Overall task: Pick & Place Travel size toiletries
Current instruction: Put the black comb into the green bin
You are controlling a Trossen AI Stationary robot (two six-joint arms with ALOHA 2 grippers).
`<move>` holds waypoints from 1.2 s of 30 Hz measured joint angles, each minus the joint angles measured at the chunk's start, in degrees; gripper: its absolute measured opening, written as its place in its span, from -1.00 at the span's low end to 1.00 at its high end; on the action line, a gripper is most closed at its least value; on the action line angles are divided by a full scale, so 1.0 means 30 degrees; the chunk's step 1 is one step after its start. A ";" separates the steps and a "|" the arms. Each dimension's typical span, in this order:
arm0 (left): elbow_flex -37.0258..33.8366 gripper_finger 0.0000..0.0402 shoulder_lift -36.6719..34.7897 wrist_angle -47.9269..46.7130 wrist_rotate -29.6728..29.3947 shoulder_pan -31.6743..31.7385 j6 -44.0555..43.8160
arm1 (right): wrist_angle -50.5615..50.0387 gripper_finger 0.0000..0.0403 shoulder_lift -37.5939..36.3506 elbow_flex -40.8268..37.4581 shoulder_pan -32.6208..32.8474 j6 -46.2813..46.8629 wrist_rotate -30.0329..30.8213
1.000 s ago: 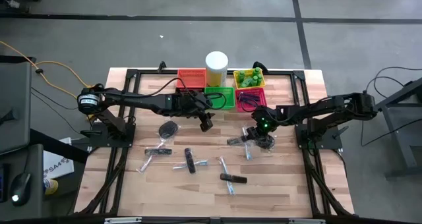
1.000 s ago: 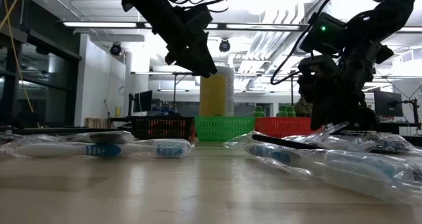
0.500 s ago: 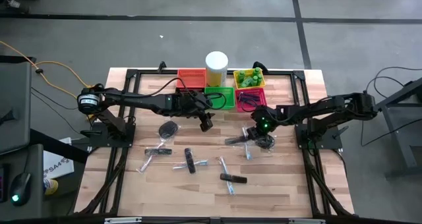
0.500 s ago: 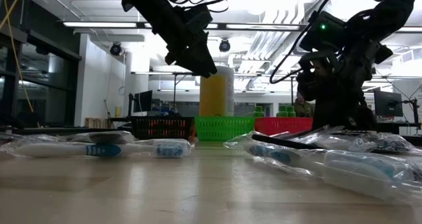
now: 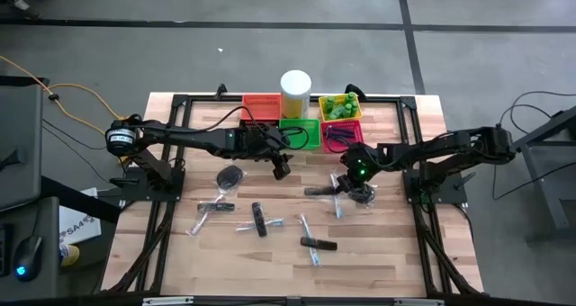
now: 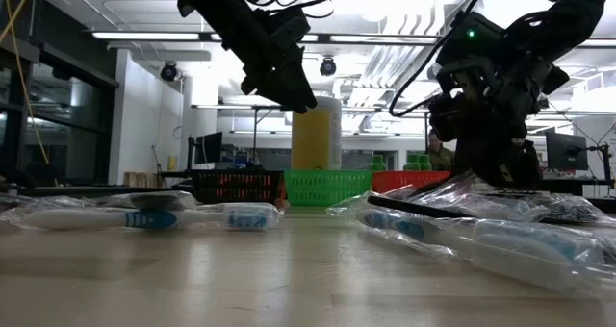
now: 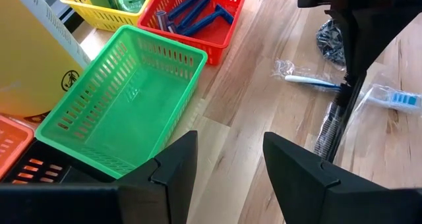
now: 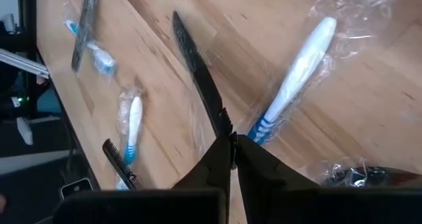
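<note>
High view: black stick (image 5: 320, 192) in right claw (image 5: 340, 188), toothbrush (image 5: 337, 205) alongside.

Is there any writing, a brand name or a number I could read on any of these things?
No readable words anywhere.
Tall cylinder: a small black round sign with a figure in it, no letters to make out.
White paper lying left of the table: dark print, too small to read.
</note>
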 joint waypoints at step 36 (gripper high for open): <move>0.0080 -0.13 -0.3759 -0.0022 -0.0095 0.0007 -0.0740 | -0.1133 -0.98 0.0079 0.6736 -0.4146 -1.7474 0.4602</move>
